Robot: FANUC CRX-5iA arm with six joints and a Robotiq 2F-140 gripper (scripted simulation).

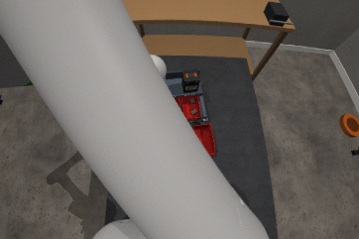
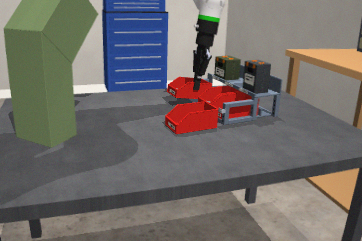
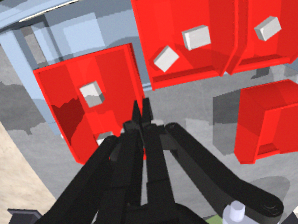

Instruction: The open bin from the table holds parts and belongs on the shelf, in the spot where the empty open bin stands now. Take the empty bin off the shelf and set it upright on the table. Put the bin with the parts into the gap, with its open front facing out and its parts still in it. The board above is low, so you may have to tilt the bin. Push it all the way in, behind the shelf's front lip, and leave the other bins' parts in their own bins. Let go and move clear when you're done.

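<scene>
My gripper is shut on the side wall of the red bin with the parts. The bin hangs a little above the table, left of the shelf, and grey parts lie inside it. The empty red bin stands upright on the table in front of the shelf. Two more red bins with grey parts sit in the shelf. In the top view the arm hides the held bin; only the shelf bin and the empty bin show.
Two dark boxes with orange tops stand on the shelf's top board. A green block stands at the table's left, with a blue drawer cabinet behind it. A wooden desk stands beyond the table.
</scene>
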